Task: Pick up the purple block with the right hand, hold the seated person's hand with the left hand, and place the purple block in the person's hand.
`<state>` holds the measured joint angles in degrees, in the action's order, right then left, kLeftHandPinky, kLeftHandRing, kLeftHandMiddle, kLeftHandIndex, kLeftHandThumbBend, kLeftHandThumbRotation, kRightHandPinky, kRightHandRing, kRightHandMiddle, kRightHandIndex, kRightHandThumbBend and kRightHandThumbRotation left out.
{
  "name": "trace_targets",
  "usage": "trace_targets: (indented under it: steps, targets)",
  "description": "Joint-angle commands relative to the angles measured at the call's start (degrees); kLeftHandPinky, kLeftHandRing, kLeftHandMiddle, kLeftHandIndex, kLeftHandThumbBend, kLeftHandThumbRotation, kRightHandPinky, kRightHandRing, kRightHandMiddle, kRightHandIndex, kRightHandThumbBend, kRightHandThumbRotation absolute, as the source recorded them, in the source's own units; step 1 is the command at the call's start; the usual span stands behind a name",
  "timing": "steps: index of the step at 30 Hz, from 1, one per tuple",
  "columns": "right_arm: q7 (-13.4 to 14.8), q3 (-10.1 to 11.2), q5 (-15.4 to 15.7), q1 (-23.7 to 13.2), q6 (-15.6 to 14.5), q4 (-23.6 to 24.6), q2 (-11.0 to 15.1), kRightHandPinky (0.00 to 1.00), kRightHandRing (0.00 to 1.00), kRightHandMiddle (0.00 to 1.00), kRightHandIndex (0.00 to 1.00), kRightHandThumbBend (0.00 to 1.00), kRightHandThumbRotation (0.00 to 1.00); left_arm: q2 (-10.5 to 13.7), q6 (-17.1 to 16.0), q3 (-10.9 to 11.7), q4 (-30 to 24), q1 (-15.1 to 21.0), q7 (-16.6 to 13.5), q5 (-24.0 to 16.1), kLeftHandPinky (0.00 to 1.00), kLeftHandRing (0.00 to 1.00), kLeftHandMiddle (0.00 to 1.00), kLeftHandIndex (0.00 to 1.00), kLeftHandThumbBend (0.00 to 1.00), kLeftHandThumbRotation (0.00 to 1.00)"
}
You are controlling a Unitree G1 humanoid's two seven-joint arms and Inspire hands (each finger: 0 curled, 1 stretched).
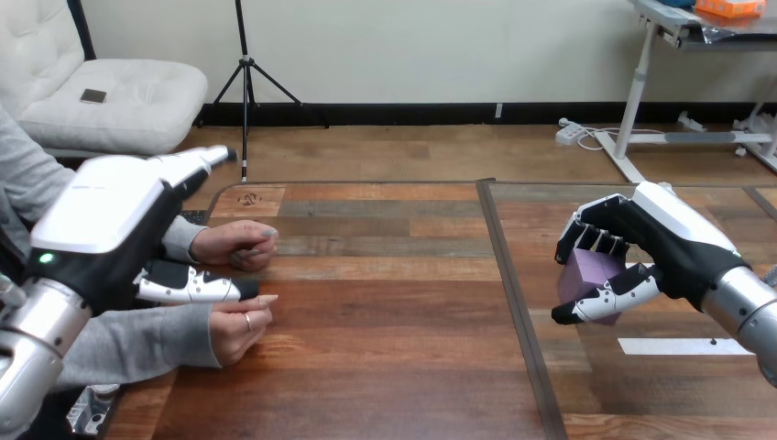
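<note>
The purple block (586, 271) sits above the right half of the table in my right hand (673, 240), whose fingers curl over its top while the thumb presses its near side. My left hand (110, 220) hovers at the left edge, open, fingers stretched forward and thumb (197, 287) pointing right. The person's two hands rest on the table at the left. The farther one (236, 246) is loosely closed beyond my thumb, and the nearer one (240, 325) lies just under and in front of it. I cannot tell whether my thumb touches either. Neither is gripped.
A dark seam (513, 302) divides the wooden table (385, 367) into left and right halves. A strip of white tape (683, 346) lies on the right half, below my right hand. The person's grey sleeves run along the left edge.
</note>
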<state>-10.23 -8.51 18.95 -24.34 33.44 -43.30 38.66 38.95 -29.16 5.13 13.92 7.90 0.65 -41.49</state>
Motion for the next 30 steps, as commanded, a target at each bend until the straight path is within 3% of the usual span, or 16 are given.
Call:
trace_targets:
  steps: [1,11,19,30]
  targets:
    - [0.9,1.8,-0.9,-1.8,0.7,1.4,0.1,0.32,0.36,0.41,0.43,0.83,0.0,2.4,0.1,-3.5,4.4,5.5,0.9,-0.6,0.77,0.84,0.87,0.87,1.0,0.48]
    - [1.3,2.0,-0.9,-1.7,1.1,1.2,0.3,0.33,0.36,0.41,0.43,0.84,0.0,4.2,1.1,-8.4,11.1,9.8,3.9,-1.1,0.78,0.83,0.85,0.84,1.0,0.46]
    - [1.3,2.0,-0.7,-1.5,0.7,1.6,0.5,0.34,0.37,0.41,0.43,0.83,0.0,4.3,8.2,-11.3,12.3,12.3,15.5,0.9,0.85,0.87,0.89,0.87,1.0,0.43]
    - [1.3,2.2,-0.7,-1.3,0.0,2.1,0.6,0.35,0.37,0.42,0.43,0.83,0.0,3.4,13.9,-13.7,17.4,16.2,22.4,2.6,0.9,0.9,0.91,0.89,1.0,0.38]
